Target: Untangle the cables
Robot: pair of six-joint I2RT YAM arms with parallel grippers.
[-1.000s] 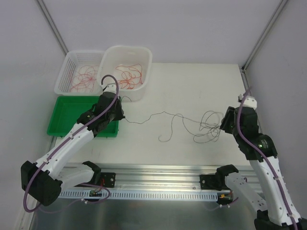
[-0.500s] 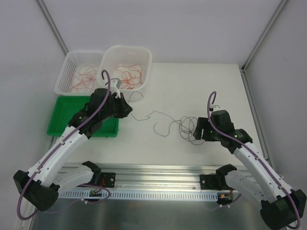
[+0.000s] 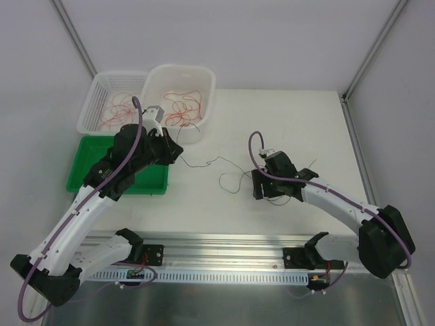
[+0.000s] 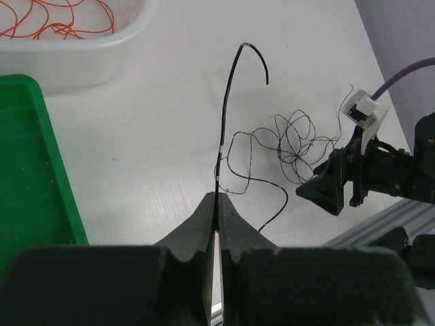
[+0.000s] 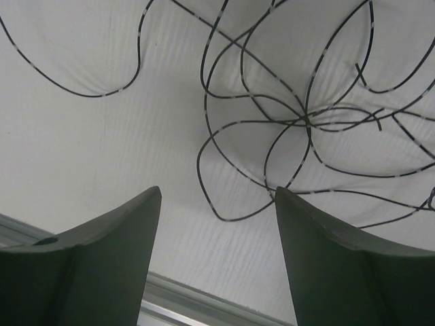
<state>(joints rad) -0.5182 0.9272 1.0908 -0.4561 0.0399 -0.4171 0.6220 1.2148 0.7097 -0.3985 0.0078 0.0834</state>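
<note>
A thin black wire (image 4: 224, 129) runs up from my left gripper (image 4: 217, 197), which is shut on it and holds it above the table. The wire leads to a tangle of black wires (image 4: 292, 142) on the white table. In the top view the wire (image 3: 219, 159) sags from the left gripper (image 3: 178, 151) toward the right gripper (image 3: 257, 185). My right gripper (image 5: 217, 193) is open and empty, low over the tangle (image 5: 306, 119), and touches no wire. Red and orange wires (image 3: 183, 105) lie in the two containers at the back left.
A white tub (image 3: 204, 129) and a white mesh basket (image 3: 88, 119) stand at the back left. A green tray (image 3: 85, 166) lies in front of them, under the left arm. An aluminium rail (image 3: 224, 255) runs along the near edge.
The right arm swung left from the right side to the table's middle, and the black tangle shifted left with it. The left gripper rose slightly toward the tub, still holding the wire, which now hangs slacker.
</note>
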